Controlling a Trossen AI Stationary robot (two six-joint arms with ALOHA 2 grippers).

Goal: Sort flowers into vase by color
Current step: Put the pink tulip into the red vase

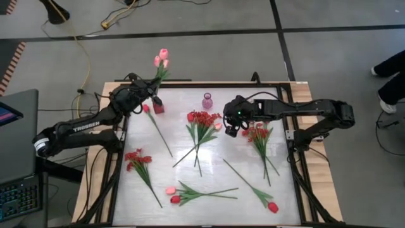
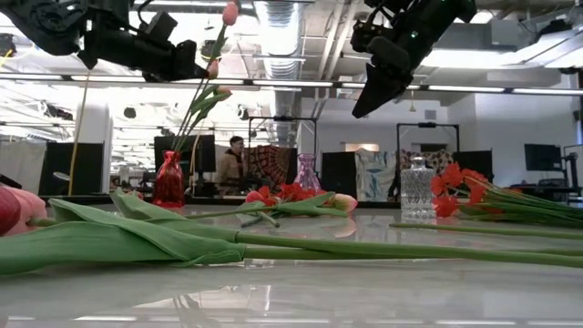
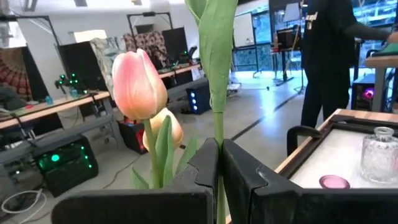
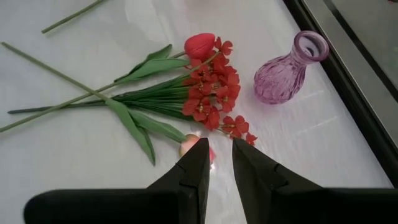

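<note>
I am seeing my left gripper (image 3: pixel 219 163) pinching a green stem (image 3: pixel 216 93) above the red vase (image 1: pixel 158 106), where pink tulips (image 1: pixel 162 59) are standing. My right gripper (image 4: pixel 216 163) is hovering with fingers parted, holding nothing, over the red flowers (image 4: pixel 211 93) lying beside the purple vase (image 4: pixel 287 70) on the table (image 1: pixel 215 155).

White glossy table (image 1: pixel 209 190) with dark frame, wooden border at edges. Grey floor around it, yellow cable (image 1: pixel 81 50) trailing across floor at far left. Keyboard (image 1: pixel 19 199) and dark laptop (image 1: pixel 16 114) beside table's left side. Person's legs and shoe (image 1: pixel 387 106) at right edge. In low view, person (image 2: pixel 232 164) seated in room behind, monitors and ceiling ducts visible.
</note>
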